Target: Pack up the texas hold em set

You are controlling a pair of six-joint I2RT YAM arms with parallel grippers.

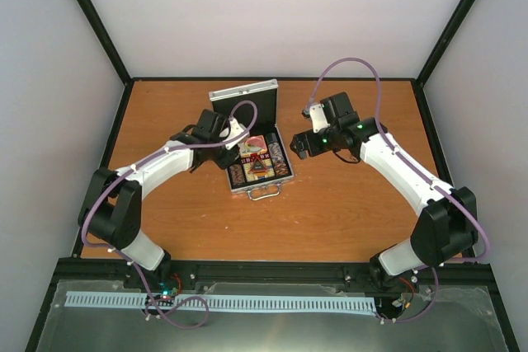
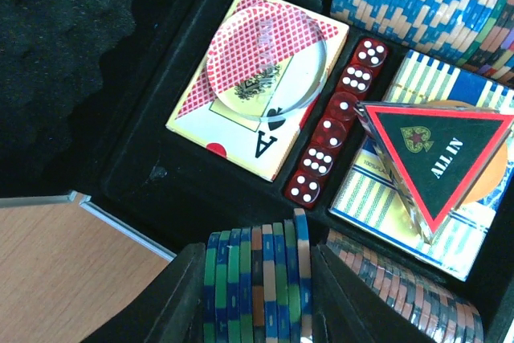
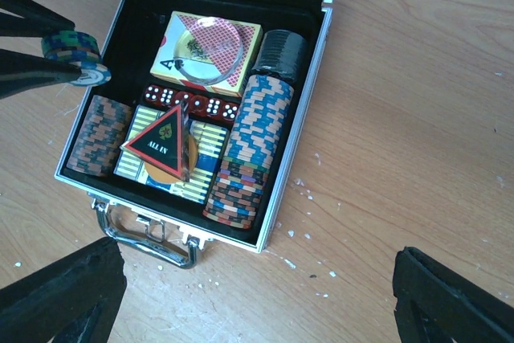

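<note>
The silver case (image 3: pixel 303 115) lies open mid-table, its lid (image 1: pixel 243 96) standing up and its handle (image 3: pixel 144 234) toward the arms. Inside lie chip rows (image 3: pixel 253 146), a clear disc (image 2: pixel 265 62) on a card deck, red dice (image 2: pixel 336 122), and a triangular "ALL IN" button (image 2: pixel 438 158) over an orange disc (image 2: pixel 491 174). My left gripper (image 2: pixel 257 299) is shut on a short stack of blue-green chips (image 2: pixel 257 279), held over the case's left chip slot; it also shows in the right wrist view (image 3: pixel 76 58). My right gripper (image 3: pixel 257 303) is open and empty, just right of the case.
A second card deck (image 2: pixel 381 186) lies under the button. A brown chip row (image 3: pixel 100 134) fills the near part of the left slot. White specks dot the wooden table (image 3: pixel 401 158) to the right of the case. Dark frame walls bound the table.
</note>
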